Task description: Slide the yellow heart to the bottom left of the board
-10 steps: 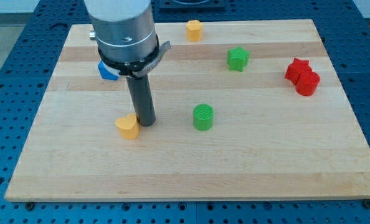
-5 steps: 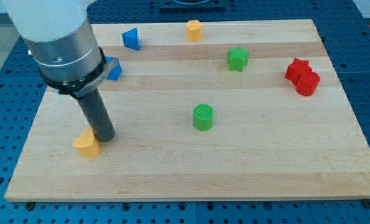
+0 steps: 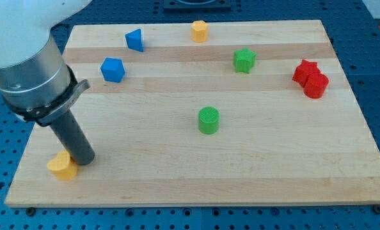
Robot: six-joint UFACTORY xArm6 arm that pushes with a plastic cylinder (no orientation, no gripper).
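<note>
1. My tip (image 3: 83, 160) is planted on the board (image 3: 196, 179) at the near left, pressed right against the far-right side of the yellow heart (image 3: 62, 167).
2. The yellow heart sits close to the board's near left corner, just in from the left edge and a little back from the near edge.
3. No gripper on this arm, only a straight dark rod, so there is nothing to call wide or narrow; the rod rises from the tip, leaning left, into the big grey housing (image 3: 30, 70) that covers the board's left edge.
4. Far left, two blue blocks: a blue triangular one (image 3: 135, 40) near the far edge and a blue faceted block (image 3: 112, 69) a little nearer and to its left, apart from each other.
5. At the far edge sits a small yellow block (image 3: 199, 30), shape hard to tell.
6. A green star (image 3: 244, 61) lies right of centre; a green cylinder (image 3: 208, 120) stands mid-board, well apart from it.
7. Far right, a red star (image 3: 304, 70) and a red cylinder (image 3: 316, 85) are touching.
</note>
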